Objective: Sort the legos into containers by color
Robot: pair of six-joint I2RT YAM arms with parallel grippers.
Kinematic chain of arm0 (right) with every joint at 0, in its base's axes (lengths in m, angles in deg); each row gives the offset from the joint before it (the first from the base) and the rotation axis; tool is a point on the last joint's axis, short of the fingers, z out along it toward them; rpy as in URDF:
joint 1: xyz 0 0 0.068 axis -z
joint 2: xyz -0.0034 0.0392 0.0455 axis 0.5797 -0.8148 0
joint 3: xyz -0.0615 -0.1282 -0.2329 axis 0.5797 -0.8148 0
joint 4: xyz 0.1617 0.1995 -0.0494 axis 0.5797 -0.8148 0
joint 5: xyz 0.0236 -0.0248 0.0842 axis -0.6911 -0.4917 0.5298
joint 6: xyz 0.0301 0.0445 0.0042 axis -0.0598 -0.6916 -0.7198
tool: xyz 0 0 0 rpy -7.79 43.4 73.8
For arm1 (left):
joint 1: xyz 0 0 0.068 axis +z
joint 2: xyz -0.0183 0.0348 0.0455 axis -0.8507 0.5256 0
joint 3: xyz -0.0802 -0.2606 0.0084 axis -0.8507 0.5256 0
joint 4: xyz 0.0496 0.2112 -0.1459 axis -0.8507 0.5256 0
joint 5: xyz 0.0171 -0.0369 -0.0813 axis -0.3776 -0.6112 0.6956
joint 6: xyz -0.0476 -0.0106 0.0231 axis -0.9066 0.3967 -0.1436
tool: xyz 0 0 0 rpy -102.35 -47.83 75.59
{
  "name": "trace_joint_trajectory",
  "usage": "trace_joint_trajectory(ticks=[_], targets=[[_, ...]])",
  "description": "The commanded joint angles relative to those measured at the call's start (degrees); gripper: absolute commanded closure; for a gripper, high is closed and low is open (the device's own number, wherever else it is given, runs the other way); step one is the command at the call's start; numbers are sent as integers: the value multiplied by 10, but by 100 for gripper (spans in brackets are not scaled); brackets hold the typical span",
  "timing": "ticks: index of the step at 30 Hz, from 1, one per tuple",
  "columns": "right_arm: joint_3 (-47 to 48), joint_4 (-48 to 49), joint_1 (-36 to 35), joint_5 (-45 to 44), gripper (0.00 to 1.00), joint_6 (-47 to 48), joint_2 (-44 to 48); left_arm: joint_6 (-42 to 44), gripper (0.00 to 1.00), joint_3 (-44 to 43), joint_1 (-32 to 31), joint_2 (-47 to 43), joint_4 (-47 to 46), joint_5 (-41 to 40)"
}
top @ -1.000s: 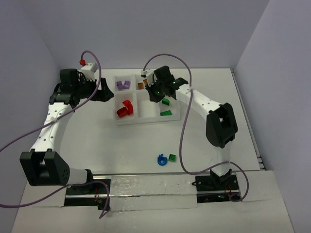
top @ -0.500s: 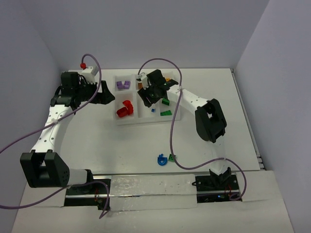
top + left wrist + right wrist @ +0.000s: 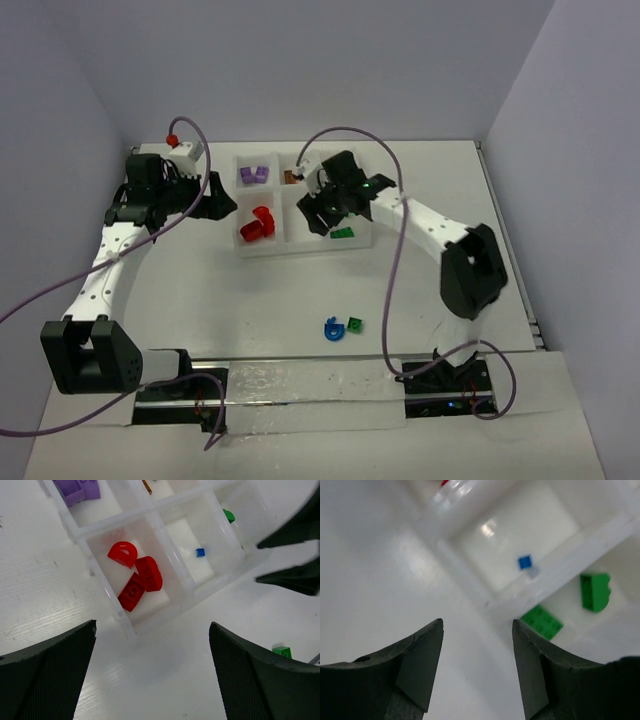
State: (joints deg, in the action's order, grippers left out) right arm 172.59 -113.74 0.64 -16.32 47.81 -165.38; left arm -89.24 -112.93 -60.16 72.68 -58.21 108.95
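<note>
Top: my right gripper (image 3: 320, 212) hangs over the tray (image 3: 290, 249). A blue piece (image 3: 331, 328) and a green brick (image 3: 355, 324) lie loose on the table (image 3: 250, 300).

Left wrist: my left gripper (image 3: 152, 630) gapes empty beside the reds (image 3: 149, 573).

Right wrist: jaws apart, nothing held, and a blue brick (image 3: 524, 562) lies in the tray below. I'd rise clear of the walls before fetching the blue piece.

Robotics lab bench: white table (image 3: 250, 300), bare partition walls (image 3: 330, 60) (boxed-in cell), two cabled arms (image 3: 100, 270) bolted at edge.

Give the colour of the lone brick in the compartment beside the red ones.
The brick is blue, clearest in the right wrist view.
</note>
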Motion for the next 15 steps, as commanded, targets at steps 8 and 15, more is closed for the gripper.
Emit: trace_joint_trajectory(ticks=[8,15], targets=[[-285,-159,-49,95,24,167,276,37,1,17,3,-32,-27,-13],[-381,-106,-131,-5,15,99,242,29,1,14,3,-28,-30,-42]])
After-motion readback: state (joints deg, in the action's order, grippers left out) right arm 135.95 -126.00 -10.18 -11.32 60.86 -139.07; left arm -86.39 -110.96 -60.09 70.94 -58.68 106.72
